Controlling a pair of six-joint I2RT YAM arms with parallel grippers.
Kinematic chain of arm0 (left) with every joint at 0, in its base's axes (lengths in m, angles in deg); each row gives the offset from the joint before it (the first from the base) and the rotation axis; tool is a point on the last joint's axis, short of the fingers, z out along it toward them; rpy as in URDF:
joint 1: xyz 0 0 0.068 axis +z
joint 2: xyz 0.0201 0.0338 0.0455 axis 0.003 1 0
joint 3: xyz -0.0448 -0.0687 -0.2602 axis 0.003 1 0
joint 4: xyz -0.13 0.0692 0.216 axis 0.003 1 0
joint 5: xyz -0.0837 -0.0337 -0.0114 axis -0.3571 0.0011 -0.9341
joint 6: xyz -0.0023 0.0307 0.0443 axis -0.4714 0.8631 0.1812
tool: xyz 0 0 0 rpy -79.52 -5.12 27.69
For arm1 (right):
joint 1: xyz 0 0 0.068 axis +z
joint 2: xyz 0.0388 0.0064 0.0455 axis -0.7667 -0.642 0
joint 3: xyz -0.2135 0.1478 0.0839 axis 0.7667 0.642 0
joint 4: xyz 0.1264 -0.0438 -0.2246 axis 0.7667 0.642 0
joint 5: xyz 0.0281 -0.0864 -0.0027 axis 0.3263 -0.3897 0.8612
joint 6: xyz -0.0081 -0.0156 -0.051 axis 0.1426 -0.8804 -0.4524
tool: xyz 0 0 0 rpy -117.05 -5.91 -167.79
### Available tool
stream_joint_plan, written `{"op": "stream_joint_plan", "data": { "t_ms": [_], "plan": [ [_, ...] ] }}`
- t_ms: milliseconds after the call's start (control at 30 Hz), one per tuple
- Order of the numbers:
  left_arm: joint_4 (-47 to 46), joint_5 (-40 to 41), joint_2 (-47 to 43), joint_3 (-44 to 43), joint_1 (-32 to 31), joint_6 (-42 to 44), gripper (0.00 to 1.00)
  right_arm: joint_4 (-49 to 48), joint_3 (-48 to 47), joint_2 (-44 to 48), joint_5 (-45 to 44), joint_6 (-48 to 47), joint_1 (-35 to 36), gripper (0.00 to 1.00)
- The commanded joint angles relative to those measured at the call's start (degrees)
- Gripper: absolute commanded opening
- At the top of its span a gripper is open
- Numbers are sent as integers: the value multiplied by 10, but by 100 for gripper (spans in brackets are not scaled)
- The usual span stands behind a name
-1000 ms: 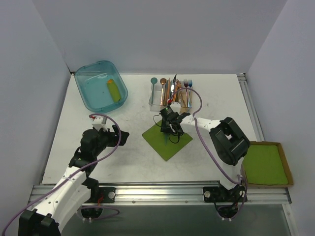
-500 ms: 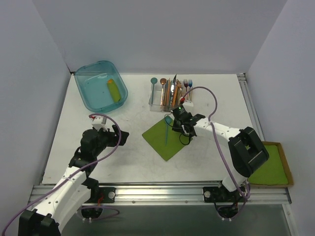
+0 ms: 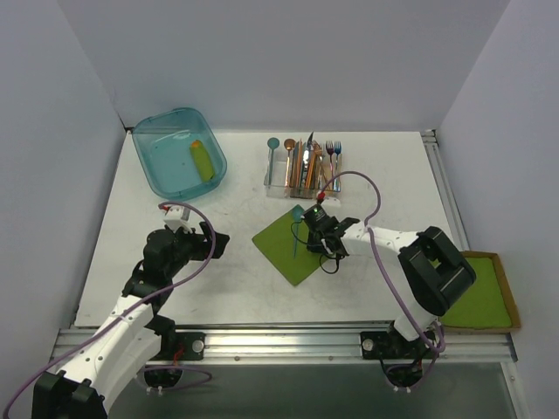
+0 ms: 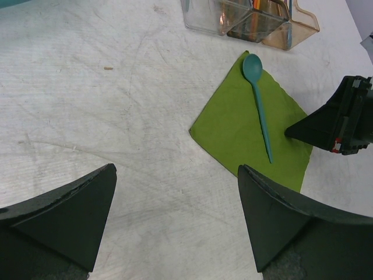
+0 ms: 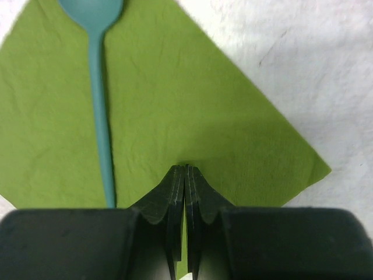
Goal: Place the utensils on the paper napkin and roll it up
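The lime-green paper napkin [image 3: 284,253] lies flat as a diamond on the table, also in the left wrist view [image 4: 233,125] and the right wrist view [image 5: 192,99]. The teal spoon [image 3: 296,234] lies on it, bowl toward the far corner [image 4: 260,105] [image 5: 99,105]. My right gripper [image 3: 314,234] is shut and empty, its tips [image 5: 186,168] down on the napkin's right half, beside the spoon handle. My left gripper [image 3: 218,243] is open and empty [image 4: 178,216] over bare table left of the napkin. Copper-coloured cutlery stands in the caddy; forks stand at its right end.
A clear caddy [image 3: 301,168] with several coloured cutlery pieces stands just beyond the napkin [image 4: 245,14]. A teal bin [image 3: 179,150] holding a yellow-green roll sits at the far left. A stack of green sheets in brown cardboard [image 3: 472,288] lies at the right edge.
The right gripper let go of the spoon, which now lies on the napkin. The gripper then shifted to the napkin's right half and shut. The left arm has not moved.
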Motion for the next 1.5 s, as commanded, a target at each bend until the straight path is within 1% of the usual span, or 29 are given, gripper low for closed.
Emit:
{"op": "stream_joint_plan", "data": {
  "t_ms": [0,200,367,433,467,567,633,667,767,800,867,900,967,1033,1300,1467],
  "plan": [
    [-18,3,-2,-29,-3,6,94,2,23,11,-8,15,13,0],
    [-18,3,-1,-30,-3,6,94,1,57,44,-5,40,36,0],
    [-18,4,-1,-30,-4,7,94,26,45,88,-17,48,47,0],
    [-18,5,-1,-30,-4,7,94,47,16,99,-32,37,45,7],
    [-18,5,-1,-30,-4,7,94,55,3,99,-42,31,40,15],
    [-17,6,-3,-30,-5,7,94,73,-49,89,-45,-2,16,20],
    [-16,6,-4,-30,-5,7,94,79,-79,82,-43,-33,-1,20],
    [-15,6,-4,-30,-5,7,94,80,-110,74,-45,-46,-9,20],
    [-16,7,-4,-30,-6,8,94,74,-158,46,-41,-97,-43,20],
    [-16,7,-3,-30,-6,8,94,76,-192,37,-44,-109,-58,20],
    [-16,7,-3,-30,-7,8,94,79,-229,3,-44,-142,-71,20],
    [-17,8,-3,-30,-7,8,94,80,-263,-11,-43,-154,-76,20],
    [-18,8,-3,-30,-7,8,94,81,-294,-48,-42,-180,-91,20],
    [-18,8,-3,-30,-8,9,94,86,-339,-85,-42,-194,-105,20],
    [-15,12,-3,-31,-9,10,94,85,-449,-193,-59,-284,-137,21],
    [-15,12,-4,-30,-10,10,94,74,-493,-248,-36,-317,-164,22]
  ]
}}
